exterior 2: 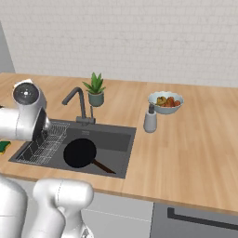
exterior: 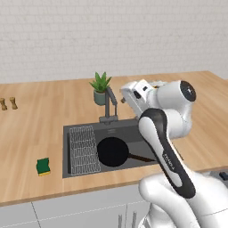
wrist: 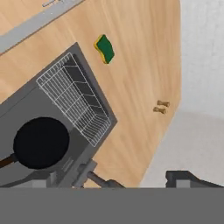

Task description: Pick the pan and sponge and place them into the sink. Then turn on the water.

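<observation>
Resting already inside the sink (exterior: 82,130) beside its wire rack (exterior: 83,149), the pan (exterior: 113,151) was done; the sponge (exterior: 43,166) lay on the tabletop (exterior: 40,129) left of the sink. The tool, spread empty, likely needed lowering onto it.

A potted plant (exterior: 100,87), fruit bowl (exterior 2: 165,102), soap dispenser (exterior 2: 150,120) and two small wooden shakers (exterior: 8,103) stand on the wooden counter (exterior 2: 195,139).
</observation>
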